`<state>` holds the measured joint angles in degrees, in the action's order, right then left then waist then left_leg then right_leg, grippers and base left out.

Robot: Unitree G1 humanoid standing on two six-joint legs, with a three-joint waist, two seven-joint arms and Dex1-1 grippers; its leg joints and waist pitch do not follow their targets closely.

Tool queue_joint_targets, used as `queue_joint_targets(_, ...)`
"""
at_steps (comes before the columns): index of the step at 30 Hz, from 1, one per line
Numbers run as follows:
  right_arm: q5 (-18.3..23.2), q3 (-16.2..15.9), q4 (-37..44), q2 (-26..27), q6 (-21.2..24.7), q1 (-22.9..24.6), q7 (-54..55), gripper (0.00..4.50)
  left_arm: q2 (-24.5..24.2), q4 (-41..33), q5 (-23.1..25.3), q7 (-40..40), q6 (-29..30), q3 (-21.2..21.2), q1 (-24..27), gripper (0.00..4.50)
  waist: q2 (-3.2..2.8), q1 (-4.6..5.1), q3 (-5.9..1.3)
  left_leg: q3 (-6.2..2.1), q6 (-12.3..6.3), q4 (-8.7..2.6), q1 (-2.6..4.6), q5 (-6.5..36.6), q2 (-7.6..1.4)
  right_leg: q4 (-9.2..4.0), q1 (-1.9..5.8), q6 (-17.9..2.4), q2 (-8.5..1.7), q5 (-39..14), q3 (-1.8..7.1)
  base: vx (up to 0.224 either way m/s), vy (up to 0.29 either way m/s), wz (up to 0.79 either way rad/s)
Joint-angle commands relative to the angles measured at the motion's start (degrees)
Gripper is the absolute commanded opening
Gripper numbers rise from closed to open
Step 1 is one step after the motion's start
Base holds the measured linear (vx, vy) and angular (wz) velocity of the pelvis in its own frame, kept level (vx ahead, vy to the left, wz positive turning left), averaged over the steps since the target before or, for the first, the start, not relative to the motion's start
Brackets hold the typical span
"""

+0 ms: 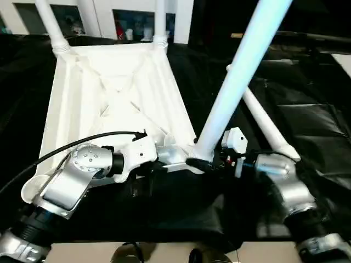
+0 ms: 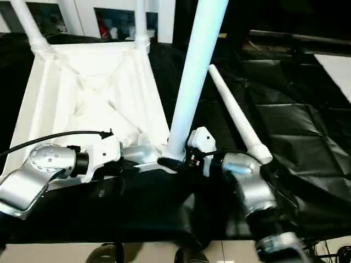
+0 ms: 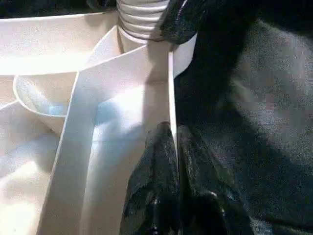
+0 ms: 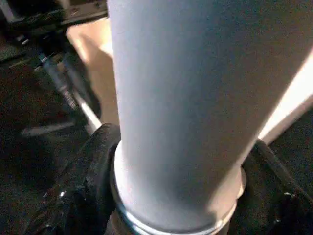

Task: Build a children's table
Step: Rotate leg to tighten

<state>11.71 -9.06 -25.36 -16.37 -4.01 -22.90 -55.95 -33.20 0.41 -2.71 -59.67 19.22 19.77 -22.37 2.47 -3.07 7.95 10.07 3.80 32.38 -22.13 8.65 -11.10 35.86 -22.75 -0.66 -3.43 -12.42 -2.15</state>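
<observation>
The white tabletop [image 1: 109, 93] lies upside down, ribs up, on a black cloth. Two white legs [image 1: 52, 22] [image 1: 160, 22] stand in its far corner sockets. A third leg [image 1: 241, 71] leans up and to the right from the near right corner. My right gripper [image 1: 205, 163] is shut around this leg's lower end, its black fingers [image 4: 93, 161] hugging the tube. My left gripper [image 3: 172, 147] is shut on the tabletop's thin side wall [image 3: 171, 88] just beside that corner socket. The fourth leg [image 1: 269, 123] lies loose on the cloth to the right.
Black cloth [image 1: 307, 109] covers the work surface around the tabletop. A pale strip [image 1: 164, 252] marks the near edge. A white surface [image 1: 343, 60] sits at the far right. A black cable [image 1: 66, 145] arcs over my left forearm.
</observation>
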Motion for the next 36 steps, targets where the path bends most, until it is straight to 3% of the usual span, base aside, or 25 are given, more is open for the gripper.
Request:
queue_joint_targets(1,-0.26,1.36,-4.6,2.51,1.92,0.9,6.79,2.74,2.44,1.86,0.28,2.09,1.34,2.34,0.68,0.0,-0.65,0.19,-3.14,-0.32,-1.41,-3.71,1.38,14.33,-2.07,-4.97,1.74,-13.1,-4.17,-13.32,2.73,0.0,0.0,0.0)
queue_joint_targets(6,-3.35,2.61,-10.14,7.36,1.03,-0.34,18.78,2.74,6.66,5.71,2.91,9.07,5.09,1.74,-0.94,0.0,-0.52,0.83,-2.8,-0.85,1.59,-4.33,1.45,19.1,-1.93,-5.83,1.36,-10.06,-4.38,-23.3,2.65,0.0,0.0,0.0)
queue_joint_targets(8,-4.97,4.11,-15.18,11.34,1.86,-2.75,29.83,2.74,11.42,9.39,4.43,15.58,8.12,1.03,-2.96,0.0,-0.55,1.14,-2.49,-0.91,2.38,-4.38,1.79,21.1,-1.88,-6.31,0.71,-9.03,-4.45,-26.91,2.7,0.0,0.0,0.0)
queue_joint_targets(10,-5.3,5.41,-18.24,14.06,2.62,-4.67,36.26,2.74,14.6,12.0,5.58,19.47,10.31,0.76,-4.34,0.0,-0.44,1.34,-2.3,-1.5,3.15,-4.35,2.08,24.61,-1.61,-7.18,0.49,-6.28,-4.88,-34.65,2.4,-0.059,0.008,-0.07)
queue_joint_targets(11,-5.51,5.74,-19.14,14.84,2.78,-5.32,38.18,2.74,15.56,12.92,6.0,20.65,11.05,0.7,-4.82,0.0,-0.4,1.44,-2.25,-1.64,3.16,-4.49,1.96,25.04,-1.6,-7.35,0.53,-5.69,-4.86,-35.3,2.28,-0.061,0.011,-0.09)
queue_joint_targets(14,-6.0,6.22,-21.1,17.05,2.23,-7.4,42.49,2.74,17.47,15.54,7.16,23.17,11.9,0.97,-6.21,0.0,-0.43,1.59,-2.03,-1.96,3.15,-5.03,2.57,28.45,-1.57,-8.19,0.17,-4.25,-4.63,-35.83,1.79,-0.017,0.007,-0.04)
queue_joint_targets(15,-5.92,6.53,-21.83,17.97,2.11,-8.33,43.87,2.74,17.85,16.45,7.7,23.87,12.12,1.23,-6.74,0.0,-0.51,1.68,-1.85,-2.07,3.44,-4.95,3.22,31.19,-1.47,-8.7,-0.17,-3.68,-4.61,-37.51,1.48,0.0,0.0,0.0)
queue_joint_targets(16,-5.43,6.95,-22.22,18.68,2.1,-8.95,44.31,2.74,17.97,16.94,8.05,24.2,12.29,1.4,-7.05,0.0,-0.54,1.78,-1.8,-2.19,3.49,-5.04,3.33,32.26,-1.45,-8.8,-0.18,-3.5,-4.62,-38.03,1.31,0.0,0.0,0.0)
queue_joint_targets(18,-4.7,7.71,-23.3,19.59,2.08,-9.83,44.06,2.74,18.14,17.35,8.33,24.45,12.65,1.42,-7.38,0.0,-0.99,2.02,-1.94,-2.74,4.11,-5.74,3.2,35.05,-1.73,-8.64,0.26,-3.65,-4.44,-34.87,0.91,-0.015,0.026,-0.06)
queue_joint_targets(19,-4.91,7.47,-23.55,19.68,1.91,-10.05,43.58,2.74,18.04,17.34,8.31,24.18,12.78,1.41,-7.5,0.0,-0.66,2.19,-1.88,-2.79,4.14,-5.92,3.07,35.61,-1.76,-8.64,0.35,-3.77,-4.35,-33.72,0.8,-0.025,0.054,-0.11)
queue_joint_targets(21,-5.2,7.26,-23.84,19.75,1.71,-10.25,43.31,2.74,17.98,17.35,8.33,23.94,12.86,1.39,-7.62,0.0,-0.9,2.11,-1.78,-2.82,4.42,-6.11,3.49,38.05,-1.77,-8.72,-0.06,-4.19,-4.4,-32.17,0.92,-0.012,0.027,-0.05)
queue_joint_targets(23,-5.46,7.47,-25.16,20.19,1.18,-10.92,43.3,2.74,18.03,17.57,8.54,23.54,12.96,1.23,-8.0,0.0,-0.75,2.1,-1.78,-2.77,4.14,-6.22,3.27,37.58,-1.71,-8.81,0.12,-4.32,-4.6,-31.72,1.01,0.0,0.0,0.0)
queue_joint_targets(26,-3.12,8.62,-23.93,21.14,-0.17,-11.15,40.08,2.74,17.4,16.91,8.56,22.59,12.85,1.18,-8.05,0.0,-0.79,1.91,-1.64,-2.63,3.47,-5.96,3.77,37.99,-1.56,-9.39,-0.56,-3.76,-4.93,-34.13,1.25,0.0,0.0,0.0)
queue_joint_targets(28,-2.34,8.6,-22.09,21.15,-1.49,-11.35,38.11,3.44,16.46,16.21,8.25,21.0,11.64,1.33,-8.04,0.0,-0.99,1.79,-1.84,-2.73,2.76,-6.09,3.28,36.39,-1.45,-9.25,-0.08,-3.79,-5.05,-33.44,1.24,0.0,0.0,0.0)
queue_joint_targets(30,-2.3,8.46,-21.32,20.96,-1.86,-11.55,37.08,3.49,15.9,15.79,8.1,20.06,10.79,1.51,-8.04,0.0,-0.54,1.7,-2.19,-2.62,1.41,-6.41,2.27,31.77,-1.45,-8.71,0.64,-4.2,-5.38,-30.77,1.57,0.0,0.0,0.0)
queue_joint_targets(31,-2.3,8.46,-21.32,20.96,-1.86,-11.55,37.08,3.49,15.9,15.79,8.1,20.06,10.79,1.51,-8.04,0.0,-0.6,1.55,-2.41,-2.53,0.95,-6.46,1.93,29.4,-1.53,-8.56,0.89,-4.67,-5.5,-28.93,1.77,0.0,0.0,0.0)
queue_joint_targets(32,-2.12,8.48,-20.72,20.83,-1.95,-11.62,36.47,3.79,15.64,15.49,8.01,19.73,10.85,1.49,-8.02,0.0,-0.7,1.5,-2.6,-2.19,0.38,-6.46,1.47,25.48,-1.7,-8.05,0.96,-6.04,-5.33,-24.34,2.0,0.0,0.0,0.0)
queue_joint_targets(34,-1.74,8.38,-18.44,20.1,-1.71,-11.47,35.27,3.88,14.8,14.74,7.8,18.5,10.45,1.65,-7.96,0.0,-0.83,1.39,-2.32,-1.47,-0.19,-6.25,1.82,24.2,-1.74,-7.81,0.44,-7.93,-4.95,-20.64,2.09,0.0,0.0,0.0)
queue_joint_targets(35,-1.48,8.28,-16.6,19.46,-1.43,-11.28,34.48,3.97,14.14,14.2,7.66,17.51,10.02,1.81,-7.91,0.0,-1.87,1.11,-1.86,-1.6,-0.06,-6.37,2.0,25.12,-1.67,-7.92,0.23,-7.82,-4.95,-21.48,2.11,0.0,0.0,0.0)
queue_joint_targets(36,-1.01,8.04,-14.12,18.49,-0.5,-10.78,33.24,3.97,13.51,13.58,7.5,16.59,9.83,1.93,-7.84,0.0,-1.11,1.42,-2.02,-1.43,-0.01,-6.29,1.98,26.01,-1.66,-8.04,0.38,-7.61,-4.84,-22.53,2.08,0.0,0.0,0.0)
